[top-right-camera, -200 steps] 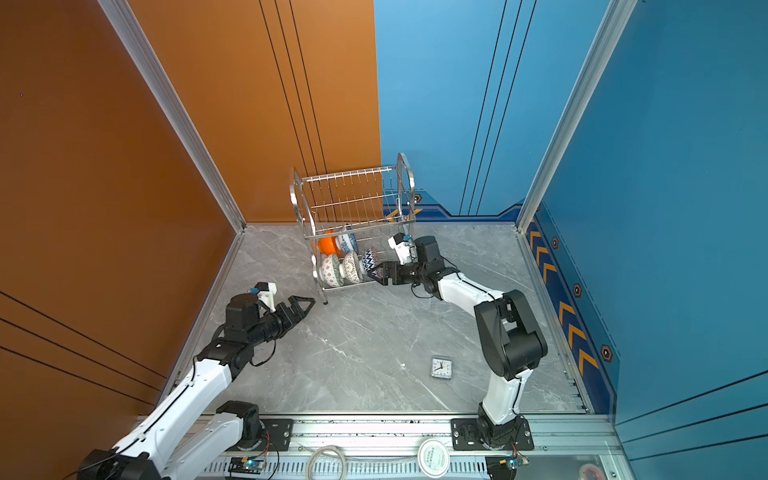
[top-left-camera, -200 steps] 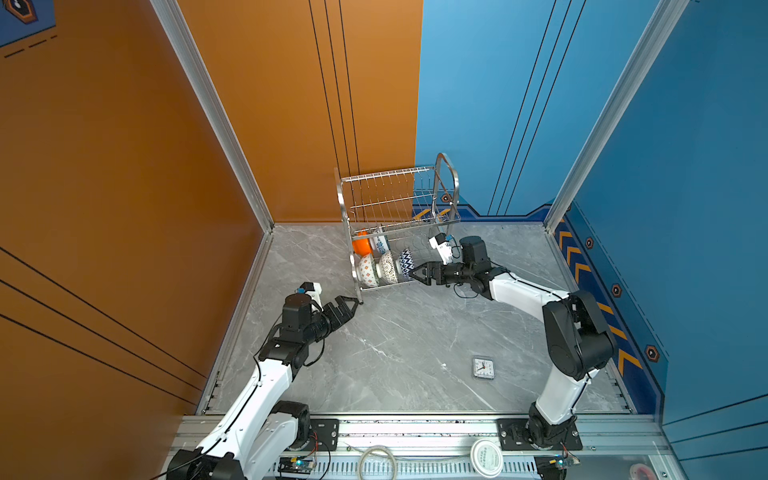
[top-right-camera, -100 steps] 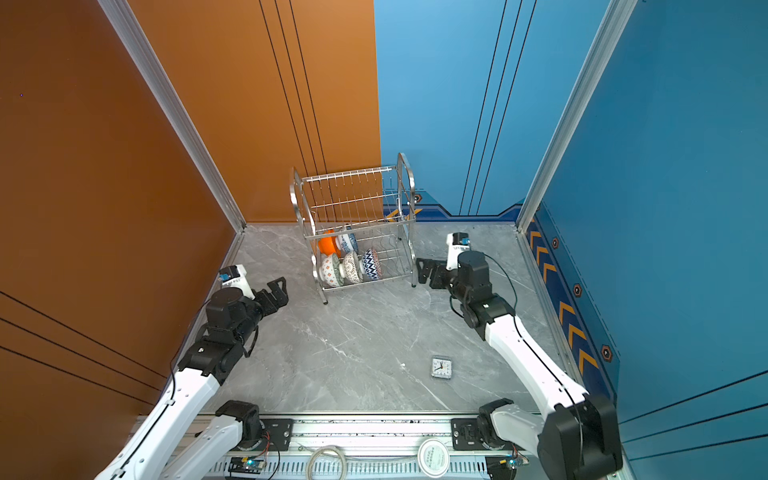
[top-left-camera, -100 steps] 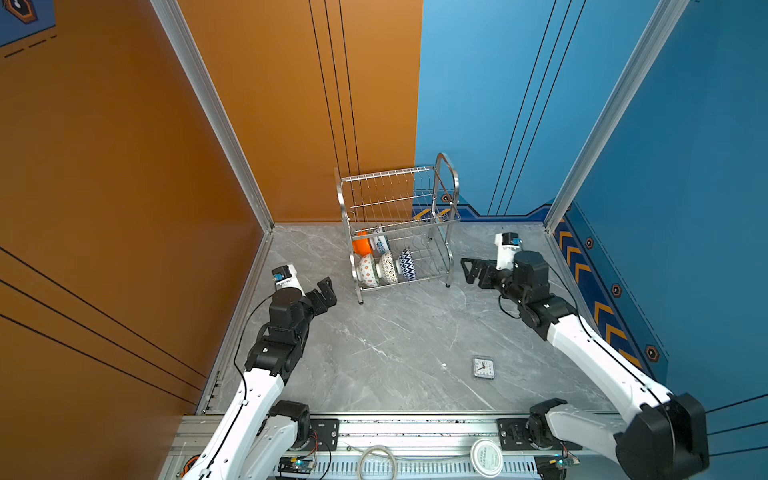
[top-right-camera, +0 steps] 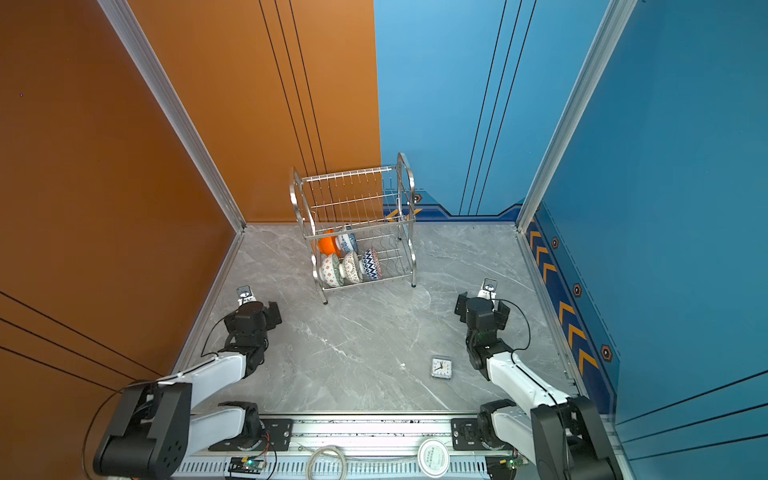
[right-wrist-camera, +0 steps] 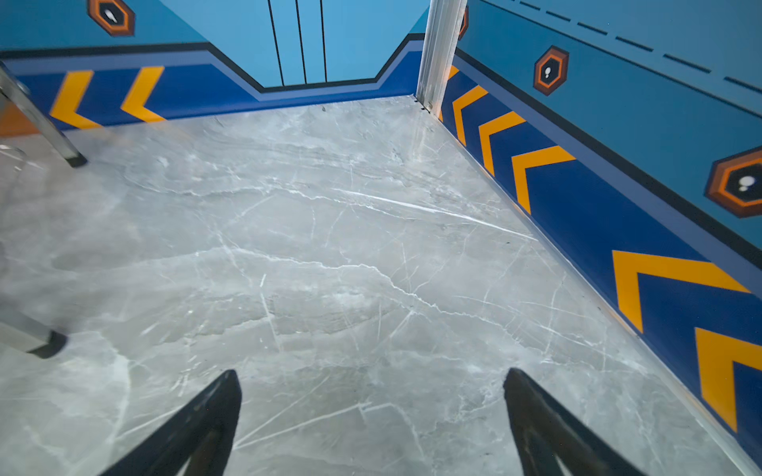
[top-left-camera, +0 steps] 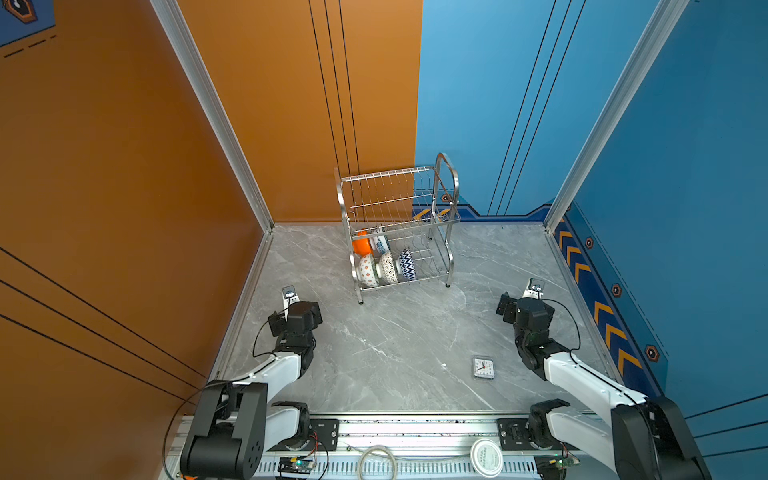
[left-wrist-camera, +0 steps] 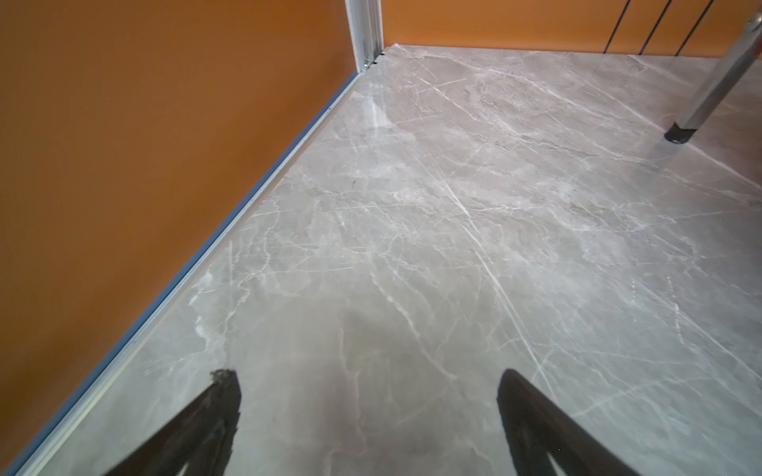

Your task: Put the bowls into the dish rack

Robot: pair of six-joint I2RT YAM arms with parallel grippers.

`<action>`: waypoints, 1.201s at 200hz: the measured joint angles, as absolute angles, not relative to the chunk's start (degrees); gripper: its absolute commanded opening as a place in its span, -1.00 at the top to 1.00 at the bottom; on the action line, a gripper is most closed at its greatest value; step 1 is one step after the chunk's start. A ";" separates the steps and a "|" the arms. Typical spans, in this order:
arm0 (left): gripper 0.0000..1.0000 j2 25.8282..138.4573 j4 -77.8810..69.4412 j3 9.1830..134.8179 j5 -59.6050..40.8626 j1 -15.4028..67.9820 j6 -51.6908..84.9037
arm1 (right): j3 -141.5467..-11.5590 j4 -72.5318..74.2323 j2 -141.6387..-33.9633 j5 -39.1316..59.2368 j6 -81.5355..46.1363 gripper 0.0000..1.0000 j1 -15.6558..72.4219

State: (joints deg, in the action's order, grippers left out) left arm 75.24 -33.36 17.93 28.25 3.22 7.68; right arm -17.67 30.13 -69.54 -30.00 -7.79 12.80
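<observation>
The dish rack [top-left-camera: 386, 175] [top-right-camera: 349, 174] stands at the back of the marble table, silver and two-tiered. Several bowls stand on edge in its lower tier: a plain orange one [top-left-camera: 360, 245], a blue-patterned one [top-left-camera: 380, 242], an orange-red patterned one [top-left-camera: 368, 270], a black lattice one [top-left-camera: 387, 268] and a blue zigzag one [top-left-camera: 407, 264]. My left gripper [top-left-camera: 296, 318] [left-wrist-camera: 369, 391] hovers open and empty over bare table at the front left. My right gripper [top-left-camera: 527, 312] [right-wrist-camera: 371, 391] hovers open and empty at the right. Both are well apart from the rack.
A small square clock [top-left-camera: 483, 368] [top-right-camera: 441, 368] lies on the table near the right arm. A white round lid [top-left-camera: 485, 457] and a cable coil [top-left-camera: 377, 461] sit on the front rail. A rack leg [left-wrist-camera: 701, 103] shows in the left wrist view. Walls enclose the table closely.
The right gripper has pulled away from the rack, where it was beside the blue zigzag bowl, to the right front. The left gripper has drawn back toward the front left.
</observation>
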 measured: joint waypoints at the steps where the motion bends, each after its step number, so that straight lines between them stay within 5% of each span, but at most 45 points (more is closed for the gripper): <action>1: -0.96 75.61 -33.78 18.06 28.21 3.22 7.66 | -17.58 30.89 -70.08 -30.28 -7.38 -0.99 12.84; 45: -0.96 87.22 -44.51 22.28 26.59 6.04 2.52 | -17.34 50.81 -84.53 -31.57 0.80 -0.99 13.85; 89: -0.96 89.17 -52.80 20.82 19.42 5.23 -0.30 | -15.99 60.75 -88.20 -23.92 -0.73 -0.99 6.17; 240: -0.96 89.65 -53.84 20.64 15.73 4.05 -0.67 | -19.44 55.90 -88.64 -18.44 -3.90 -0.99 4.08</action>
